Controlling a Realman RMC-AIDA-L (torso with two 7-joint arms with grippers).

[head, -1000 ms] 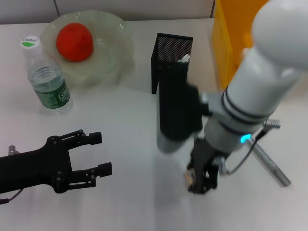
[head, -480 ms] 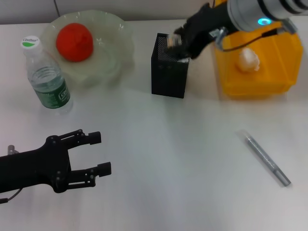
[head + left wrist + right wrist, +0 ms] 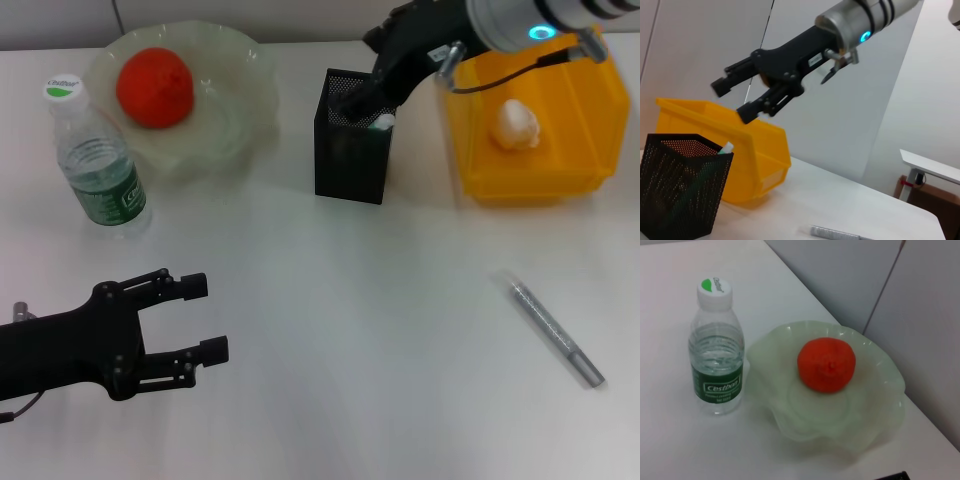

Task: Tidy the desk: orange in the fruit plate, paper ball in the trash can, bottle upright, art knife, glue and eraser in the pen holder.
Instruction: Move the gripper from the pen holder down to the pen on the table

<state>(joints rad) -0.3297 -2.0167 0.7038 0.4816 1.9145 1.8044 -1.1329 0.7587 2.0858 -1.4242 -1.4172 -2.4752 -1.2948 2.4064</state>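
Fingers of my right gripper (image 3: 366,97) were spread and empty over the pen holder (image 3: 352,152). My left gripper (image 3: 200,318) sat parked low over the worktop (image 3: 330,300), fingers apart. Remaining silver art knife (image 3: 556,331) lay flat near the trash can (image 3: 560,170): light, stiff, slick, best pinched mid-barrel. Bottle (image 3: 717,362) label read "Cestbon".

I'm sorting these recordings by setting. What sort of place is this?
Probably an office desk staged for a tidying trial: a plain white tabletop against grey partition panels, with a black mesh pen holder and a yellow plastic trash bin.
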